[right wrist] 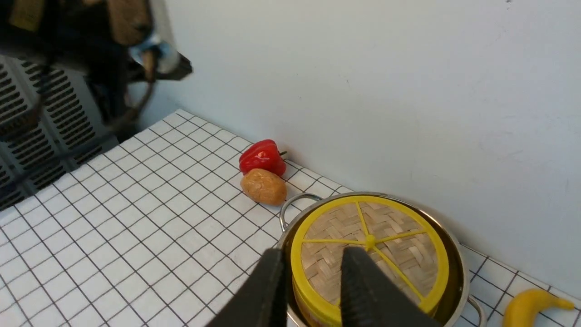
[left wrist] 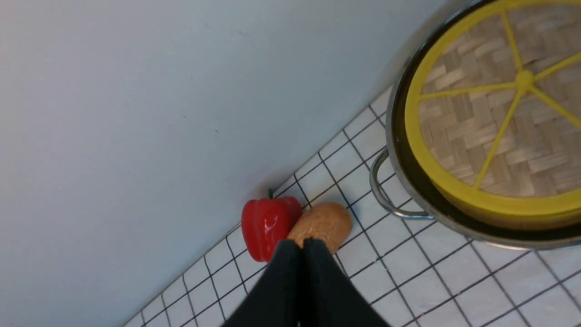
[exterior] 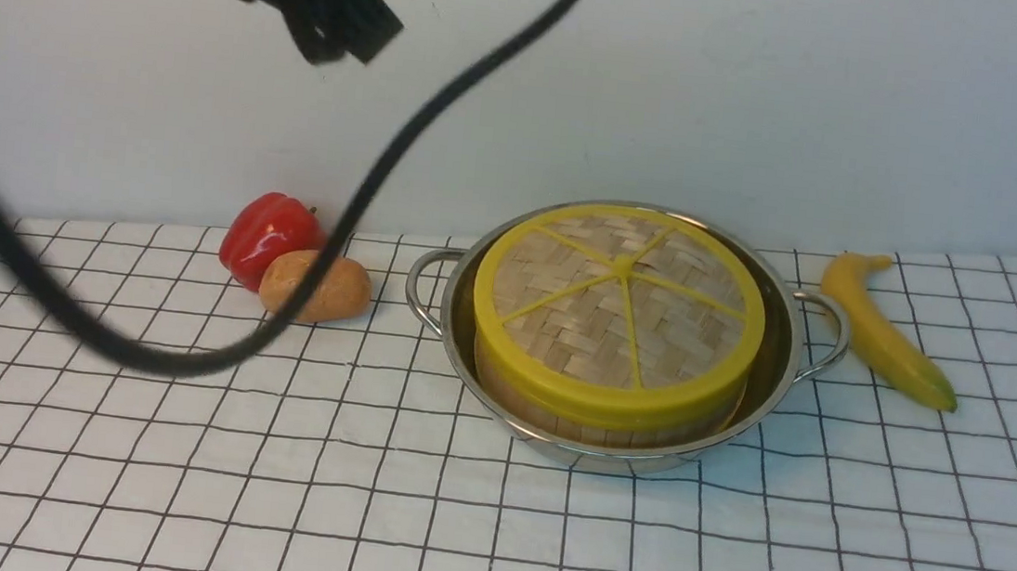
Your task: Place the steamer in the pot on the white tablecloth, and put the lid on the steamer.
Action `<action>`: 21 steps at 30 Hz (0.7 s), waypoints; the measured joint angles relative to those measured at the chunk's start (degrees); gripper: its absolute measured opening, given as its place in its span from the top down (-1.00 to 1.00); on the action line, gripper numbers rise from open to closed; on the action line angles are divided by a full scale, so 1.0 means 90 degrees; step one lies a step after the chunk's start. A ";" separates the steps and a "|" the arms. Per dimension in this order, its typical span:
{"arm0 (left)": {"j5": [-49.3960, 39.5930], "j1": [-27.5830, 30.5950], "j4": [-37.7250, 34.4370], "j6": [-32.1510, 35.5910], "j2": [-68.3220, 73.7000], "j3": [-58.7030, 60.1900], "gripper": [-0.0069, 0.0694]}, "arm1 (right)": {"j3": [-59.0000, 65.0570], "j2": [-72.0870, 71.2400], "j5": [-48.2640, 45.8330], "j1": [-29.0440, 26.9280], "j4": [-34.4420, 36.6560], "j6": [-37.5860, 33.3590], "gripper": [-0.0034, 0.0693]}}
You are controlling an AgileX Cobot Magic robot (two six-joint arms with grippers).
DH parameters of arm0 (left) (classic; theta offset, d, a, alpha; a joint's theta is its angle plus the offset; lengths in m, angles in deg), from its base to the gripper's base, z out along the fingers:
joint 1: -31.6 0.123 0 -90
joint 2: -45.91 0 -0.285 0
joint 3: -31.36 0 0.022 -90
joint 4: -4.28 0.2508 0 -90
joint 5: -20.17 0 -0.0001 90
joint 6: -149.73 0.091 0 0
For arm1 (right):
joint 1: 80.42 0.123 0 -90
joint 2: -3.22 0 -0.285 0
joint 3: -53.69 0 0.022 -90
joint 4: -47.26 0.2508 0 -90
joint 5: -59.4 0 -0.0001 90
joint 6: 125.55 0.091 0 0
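Note:
The pot point(exterior: 780, 354) stands on the white tablecloth point(exterior: 358, 495) right of centre. Inside it sits the steamer point(exterior: 607, 427), of which only the bamboo side wall shows. The woven lid point(exterior: 618, 305) with yellow rim and spokes lies flat on top of it, and it shows from both wrists too: lid point(left wrist: 499, 118), lid point(right wrist: 370, 254). My left gripper point(left wrist: 302, 243) is shut on nothing, raised high at the left above the pepper and potato; it is a dark blur, the left gripper point(exterior: 340, 45). My right gripper point(right wrist: 313, 258) hangs open and empty above the pot's near edge.
A red pepper point(exterior: 269, 234) and a brown potato point(exterior: 318, 287) lie left of the pot by the wall. A banana point(exterior: 887, 331) lies to the right of it. A black cable point(exterior: 369, 188) loops across the left of the front view. A white wall runs behind.

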 joint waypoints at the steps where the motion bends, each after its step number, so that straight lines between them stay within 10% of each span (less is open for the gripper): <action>1: 0.0000 0.0000 -0.0094 -0.0023 -0.0214 0.0000 0.88 | 0.0000 0.0000 0.0000 0.0000 -0.0065 -0.0035 0.37; 11: -0.0023 0.0000 -0.0643 0.0095 -0.1840 0.0000 0.88 | 0.0830 -0.0783 0.0068 0.0000 -0.1222 -0.0133 0.40; 21: -0.0023 0.0000 -0.0680 0.0088 -0.3493 0.1960 0.88 | 0.4050 -0.3072 0.1883 0.0000 -0.1954 0.0312 0.94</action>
